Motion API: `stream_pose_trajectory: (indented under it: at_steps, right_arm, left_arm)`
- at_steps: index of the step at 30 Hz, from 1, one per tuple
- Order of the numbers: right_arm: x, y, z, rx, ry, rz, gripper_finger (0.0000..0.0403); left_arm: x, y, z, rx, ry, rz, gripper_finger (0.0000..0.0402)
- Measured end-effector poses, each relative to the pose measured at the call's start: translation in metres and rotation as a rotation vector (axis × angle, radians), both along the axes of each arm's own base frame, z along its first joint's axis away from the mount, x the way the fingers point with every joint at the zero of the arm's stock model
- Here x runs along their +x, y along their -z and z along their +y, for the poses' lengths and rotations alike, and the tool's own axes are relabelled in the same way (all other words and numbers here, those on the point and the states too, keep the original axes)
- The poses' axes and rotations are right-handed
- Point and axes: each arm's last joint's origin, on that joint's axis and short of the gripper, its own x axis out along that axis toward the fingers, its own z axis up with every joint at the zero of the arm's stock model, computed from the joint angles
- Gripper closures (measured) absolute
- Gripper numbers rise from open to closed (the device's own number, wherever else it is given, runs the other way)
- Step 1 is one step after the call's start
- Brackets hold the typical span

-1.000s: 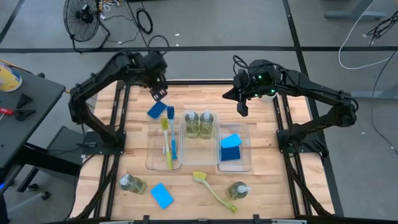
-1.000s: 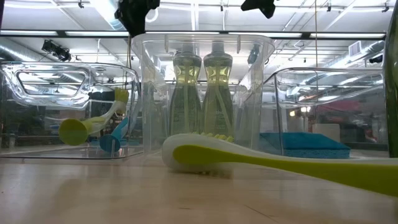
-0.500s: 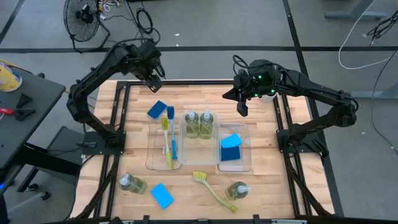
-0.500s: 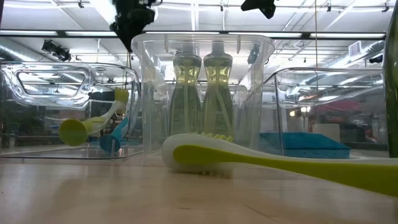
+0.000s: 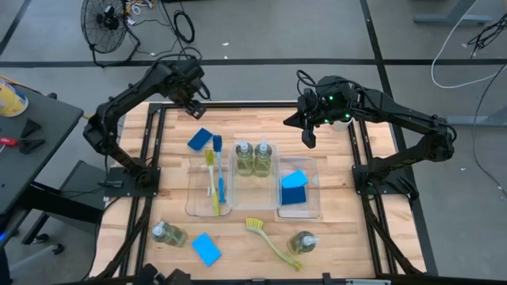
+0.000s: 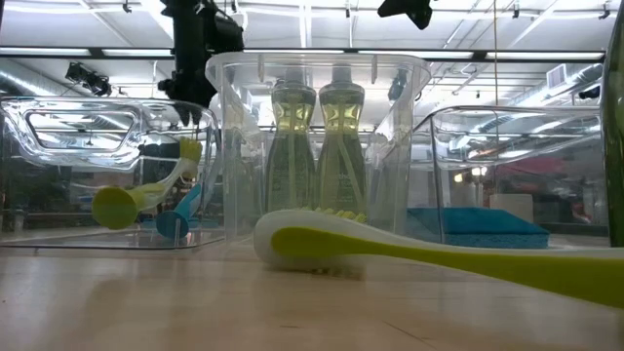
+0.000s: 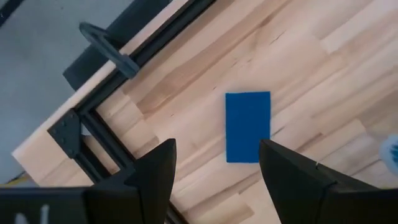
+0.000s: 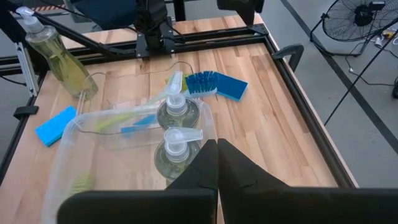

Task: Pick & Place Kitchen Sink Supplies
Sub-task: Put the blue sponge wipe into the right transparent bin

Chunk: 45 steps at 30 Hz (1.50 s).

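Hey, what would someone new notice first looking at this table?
Probably the three clear plastic trays mid-table: two yellow-green soap pump bottles in the middle one, long-handled dish brushes left, blue sponge right. Then the left tool, open above another blue rectangular sponge on bare wood.

2 bottles [image 5: 253, 157] in middle tray [image 5: 253, 176]; brushes [image 5: 215, 170] left, sponges [image 5: 294, 188] right.

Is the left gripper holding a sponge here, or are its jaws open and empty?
Open and empty. The left gripper shows a clear gap between its fingers, and the blue sponge lies flat on the table below it.
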Motion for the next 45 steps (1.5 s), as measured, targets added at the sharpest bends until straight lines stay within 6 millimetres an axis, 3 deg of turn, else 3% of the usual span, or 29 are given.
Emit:
stream_pose_trajectory:
  at_steps: [20, 28, 36, 45]
  right_arm:
    - [0.000, 0.000, 0.000, 0.001, -0.001, 0.005, 0.0403]
    - [0.000, 0.000, 0.000, 0.000, 0.000, 0.005, 0.0403]
    - [-0.002, 0.002, -0.005, 0.004, 0.019, 0.015, 0.0403]
    - [-0.003, 0.037, -0.021, 0.042, 0.079, 0.121, 0.0403]
  left_arm:
    - [-0.004, 0.089, 0.004, -0.090, -0.112, -0.064, 0.0170]
    - [-0.006, 0.099, 0.008, -0.107, -0.132, -0.137, 0.0165]
    - [-0.012, 0.113, 0.005, -0.146, -0.141, -0.129, 0.0116]
    - [-0.003, 0.113, 0.001, -0.156, -0.092, -0.178, 0.0103]
